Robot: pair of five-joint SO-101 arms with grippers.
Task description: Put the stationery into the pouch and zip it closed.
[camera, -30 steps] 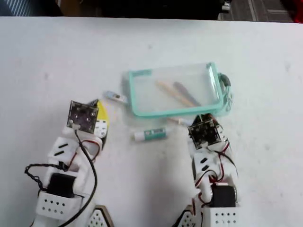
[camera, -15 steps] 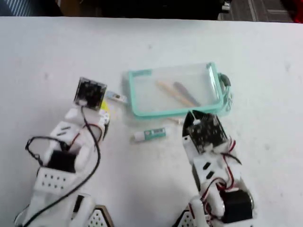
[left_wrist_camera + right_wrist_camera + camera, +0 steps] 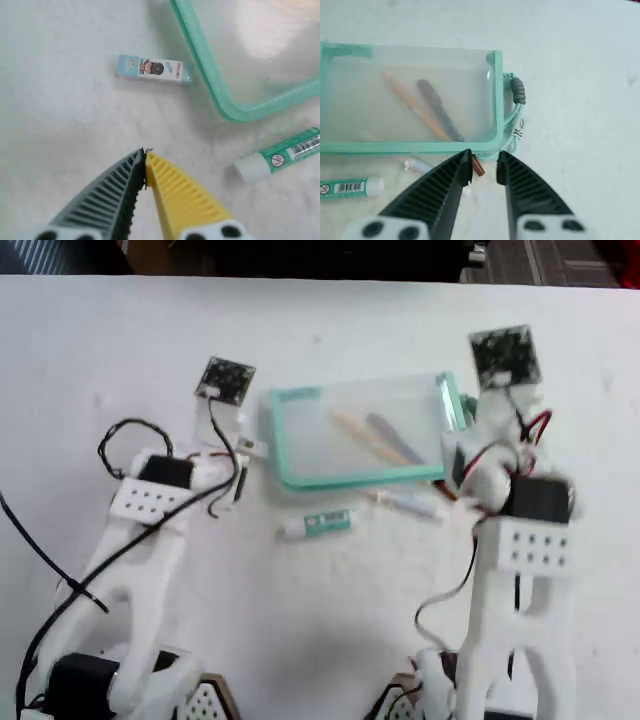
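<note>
A clear pouch (image 3: 365, 430) with a mint-green rim lies mid-table, with an orange pen and a grey pen (image 3: 437, 110) inside. Its zip pull (image 3: 518, 90) hangs at the right end. Outside the pouch lie a green-labelled glue stick (image 3: 317, 523), a clear pen (image 3: 405, 502) and a small blue eraser (image 3: 155, 70). My left gripper (image 3: 145, 154) is shut and empty, just short of the eraser by the pouch's left corner. My right gripper (image 3: 484, 164) is open a little over a brown pen end (image 3: 477, 168), at the pouch's near right corner.
The white table (image 3: 120, 330) runs bare to the left, the right and behind the pouch. Both arms (image 3: 150, 510) (image 3: 520, 530) stretch over the near half, with loose cables beside the left one.
Both arms have stretched forward from the near edge toward the pouch. The left one now stands by the eraser, the right one by the pouch's right end, uncovering the clear pen.
</note>
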